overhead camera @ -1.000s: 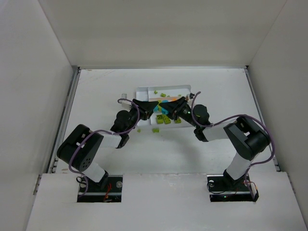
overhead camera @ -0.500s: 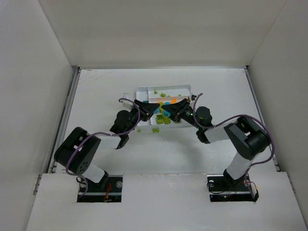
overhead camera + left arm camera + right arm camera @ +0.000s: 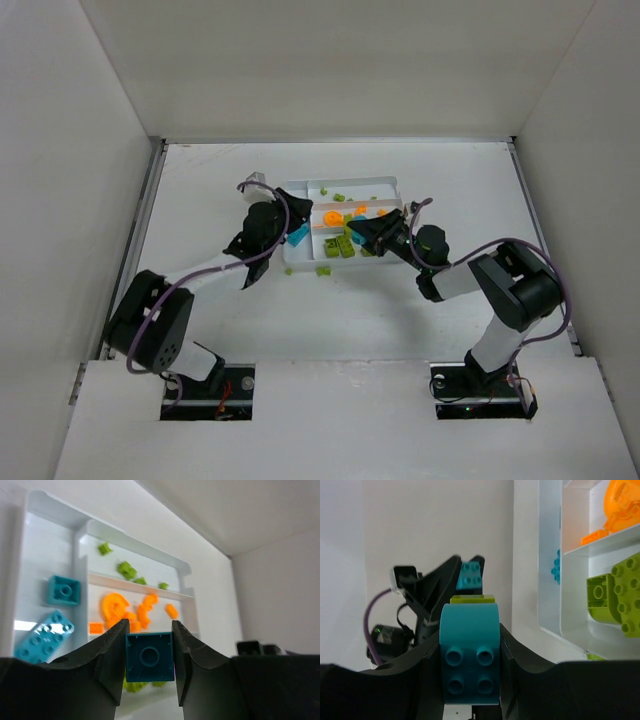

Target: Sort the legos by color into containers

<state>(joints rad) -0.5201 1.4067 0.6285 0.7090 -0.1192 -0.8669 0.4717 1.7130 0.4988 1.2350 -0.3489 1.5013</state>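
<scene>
Starting from my side of the table (image 3: 200, 200), I see two loose lime legos (image 3: 323, 270) on the bare surface just beside the near edge of the tray (image 3: 392, 183), outside every compartment. Above the tray's left end the left gripper (image 3: 292, 237) is closed partway on a teal square brick (image 3: 149, 656), one finger on each side. Near the middle of the tray the right gripper (image 3: 362, 230) pinches a rounded teal piece (image 3: 470, 650), and a thin lime plate (image 3: 472, 599) seems to sit on top of it.

My worries are two. Both grippers point toward each other, with only a small gap between. If both go to the left-end compartment, where the teal bricks (image 3: 63, 590) lie, the fingers may knock together and a piece may fall. Also, if the right one releases its stack there, the lime plate would land among the teal.

Farther on, the orange pieces (image 3: 115, 607) fill the middle long compartment, and lime pieces (image 3: 126, 570) lie along the far edge.
</scene>
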